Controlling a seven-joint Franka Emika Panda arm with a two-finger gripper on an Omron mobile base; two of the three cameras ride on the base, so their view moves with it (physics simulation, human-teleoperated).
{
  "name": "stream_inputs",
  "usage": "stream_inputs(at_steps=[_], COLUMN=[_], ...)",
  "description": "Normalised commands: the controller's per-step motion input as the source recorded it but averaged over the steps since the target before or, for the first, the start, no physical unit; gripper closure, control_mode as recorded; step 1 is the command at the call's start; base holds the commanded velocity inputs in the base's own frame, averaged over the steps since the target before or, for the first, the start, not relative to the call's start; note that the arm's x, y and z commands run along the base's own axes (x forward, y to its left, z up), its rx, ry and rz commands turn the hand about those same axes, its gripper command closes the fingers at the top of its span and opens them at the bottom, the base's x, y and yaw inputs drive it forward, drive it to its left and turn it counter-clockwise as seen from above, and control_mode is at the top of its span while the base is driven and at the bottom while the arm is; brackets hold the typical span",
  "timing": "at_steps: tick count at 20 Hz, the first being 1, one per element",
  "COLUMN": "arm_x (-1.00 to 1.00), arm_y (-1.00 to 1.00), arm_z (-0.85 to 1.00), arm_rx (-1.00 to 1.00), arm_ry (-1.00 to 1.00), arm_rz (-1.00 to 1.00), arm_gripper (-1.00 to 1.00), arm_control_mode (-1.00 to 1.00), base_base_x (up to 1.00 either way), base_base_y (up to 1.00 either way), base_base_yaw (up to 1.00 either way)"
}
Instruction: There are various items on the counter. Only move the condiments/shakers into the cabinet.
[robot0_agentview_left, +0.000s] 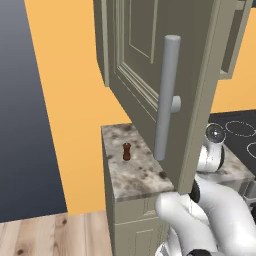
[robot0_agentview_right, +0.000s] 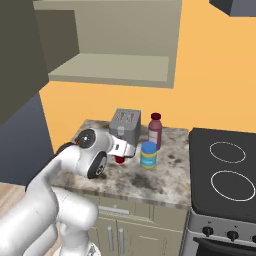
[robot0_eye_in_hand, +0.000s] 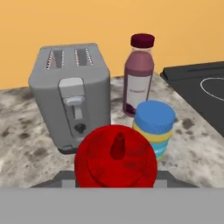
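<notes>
Looking along the hand view, you see a round red object (robot0_eye_in_hand: 115, 156) with a small stem on top, sitting right at the bottom where the claw's tips would rise, so it hides them; from the right base view the claw (robot0_agentview_right: 120, 158) sits low over the table (robot0_agentview_right: 165, 180) with that same red thing at its end, and it appears closed on it, though you cannot see the fingers themselves clearly. Behind the red object stands a grey two-slot toaster (robot0_eye_in_hand: 70, 98), and to its right a dark purple bottle (robot0_eye_in_hand: 139, 74) with a maroon cap. Just in front of the bottle is a short jar with a blue lid (robot0_eye_in_hand: 154, 124) and yellow and blue bands, close beside the red object. The black stovetop (robot0_agentview_right: 225, 172) lies at the right end of the table. From the left base view you find the small reddish-brown shaker (robot0_agentview_left: 127, 151) standing upright on the table's left end, near the back wall, well apart from the arm. The cabinet door (robot0_agentview_left: 165, 85) with its long grey bar handle (robot0_agentview_left: 167, 97) hangs swung open over the table, and in the right base view the cabinet's bare shelf (robot0_agentview_right: 112, 67) shows above the toaster
</notes>
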Motion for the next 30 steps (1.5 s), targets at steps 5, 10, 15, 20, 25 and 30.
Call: stream_inputs(at_steps=[5,10,15,20,25,30], arm_x=[-0.56,-0.58,-0.39,-0.13,-0.02,0.00], arm_y=[0.35,0.32,0.03,0.00,0.02,0.18], arm_z=[1.00,1.00,1.00,1.00,1.00,0.78], arm_rx=[0.05,0.05,0.01,-0.03,0.00,-0.02], arm_ry=[0.00,0.00,0.04,0.18,0.07,-0.04], arm_rz=[0.07,0.12,0.04,0.00,0.00,0.00], arm_gripper=[1.00,1.00,1.00,1.00,1.00,1.00], arm_control_mode=[-1.00,-1.00,-1.00,-1.00,-1.00,-1.00], base_base_x=[0.00,0.00,0.00,0.00,0.00,0.00], base_base_y=[0.00,0.00,0.00,0.00,0.00,0.00], base_base_yaw=[0.00,0.00,0.00,0.00,0.00,0.00])
